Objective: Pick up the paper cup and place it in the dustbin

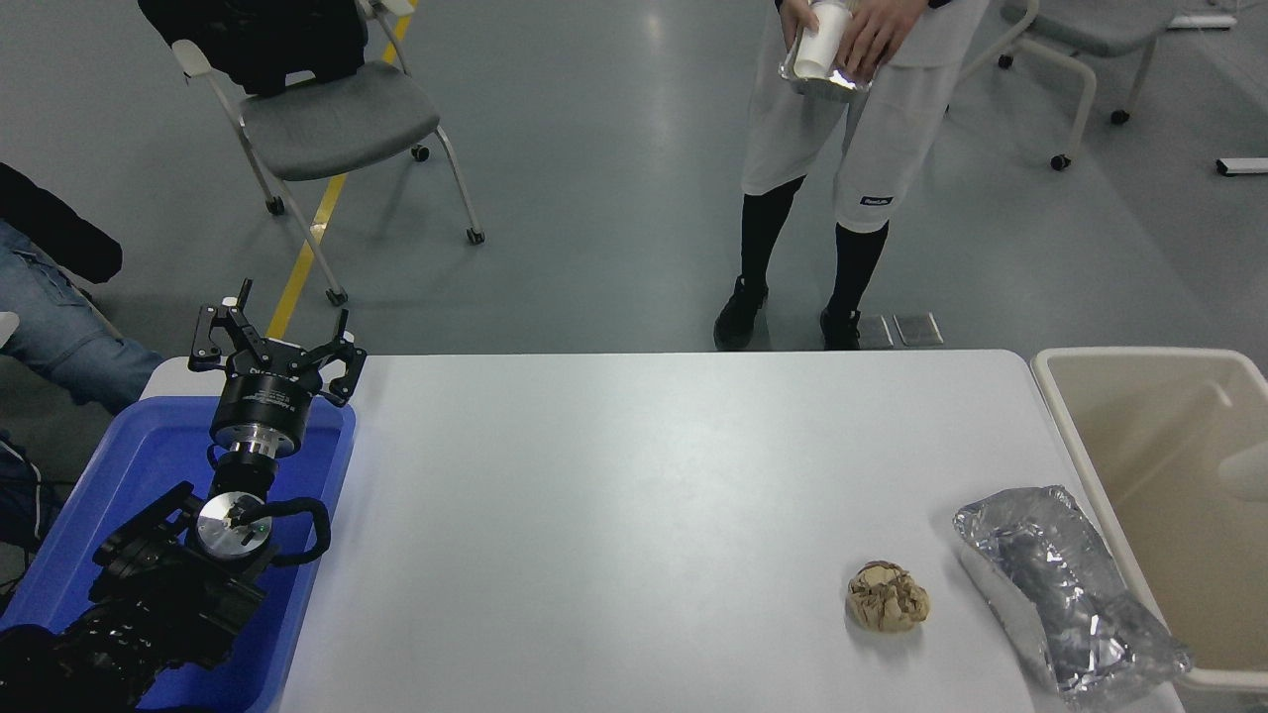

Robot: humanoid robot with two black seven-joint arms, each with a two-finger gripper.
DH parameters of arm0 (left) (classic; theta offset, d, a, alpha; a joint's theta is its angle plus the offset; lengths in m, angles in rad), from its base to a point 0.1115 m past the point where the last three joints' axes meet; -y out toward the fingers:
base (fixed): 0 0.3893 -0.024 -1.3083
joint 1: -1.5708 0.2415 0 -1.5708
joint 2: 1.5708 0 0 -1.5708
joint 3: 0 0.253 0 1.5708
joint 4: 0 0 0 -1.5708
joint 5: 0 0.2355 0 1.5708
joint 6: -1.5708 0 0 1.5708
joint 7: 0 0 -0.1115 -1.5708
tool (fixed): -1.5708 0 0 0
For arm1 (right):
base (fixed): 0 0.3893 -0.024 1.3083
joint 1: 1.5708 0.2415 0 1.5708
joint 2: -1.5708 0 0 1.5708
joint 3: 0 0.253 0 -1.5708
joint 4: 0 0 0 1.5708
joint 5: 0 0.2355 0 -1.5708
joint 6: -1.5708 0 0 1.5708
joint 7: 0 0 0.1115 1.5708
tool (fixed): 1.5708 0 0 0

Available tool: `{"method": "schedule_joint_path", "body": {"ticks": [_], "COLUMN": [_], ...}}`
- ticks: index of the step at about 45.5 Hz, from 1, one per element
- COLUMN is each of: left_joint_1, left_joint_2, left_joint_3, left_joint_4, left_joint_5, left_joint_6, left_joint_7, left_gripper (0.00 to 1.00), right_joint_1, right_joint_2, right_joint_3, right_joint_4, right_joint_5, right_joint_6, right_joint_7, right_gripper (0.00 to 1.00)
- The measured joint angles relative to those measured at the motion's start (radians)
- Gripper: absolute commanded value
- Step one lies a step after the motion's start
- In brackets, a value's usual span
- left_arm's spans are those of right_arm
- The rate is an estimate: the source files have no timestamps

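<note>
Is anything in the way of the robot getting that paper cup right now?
Yes. The paper cup is not on the table; a person's hand holds it beyond the far edge. The left gripper sits over the blue tray, the whole table between. The right arm is out of view.
</note>
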Motion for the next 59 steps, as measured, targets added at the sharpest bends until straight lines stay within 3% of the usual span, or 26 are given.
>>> {"method": "schedule_joint_path", "body": {"ticks": [6,9,12,15,16,17,59], "left_joint_1": [0.000,0.000,0.000,0.000,0.000,0.000,0.000], "left_joint_2": [0.000,0.000,0.000,0.000,0.000,0.000,0.000], "left_joint_3": [0.000,0.000,0.000,0.000,0.000,0.000,0.000], "left_joint_4": [0.000,0.000,0.000,0.000,0.000,0.000,0.000], "left_joint_5": [0.000,0.000,0.000,0.000,0.001,0.001,0.000], "left_joint_6": [0.000,0.000,0.000,0.000,0.000,0.000,0.000], "left_joint_7": [0.000,0.000,0.000,0.000,0.000,0.000,0.000], "left_gripper": [0.99,0.99,0.99,0.99,0.99,0.99,0.99], "right_joint_1": [-0.008,-0.011,-0.012,-0.013,-0.013,-0.014,0.059], "right_joint_2": [0.011,0.014,0.017,0.018,0.018,0.019,0.028], "right_joint_3": [0.001,0.001,-0.001,-0.003,-0.004,-0.004,-0.016], "right_joint_4": [-0.005,-0.008,-0.009,-0.009,-0.010,-0.010,-0.008], "right_joint_5": [0.001,0.001,0.001,0.001,0.000,0.000,-0.015], "right_joint_6": [-0.018,-0.024,-0.028,-0.032,-0.032,-0.033,-0.007], "right_joint_7": [-0.014,-0.019,-0.022,-0.024,-0.024,-0.025,-0.031], "right_gripper": [0.02,0.22,0.51,0.62,0.74,1.00,1.00]}}
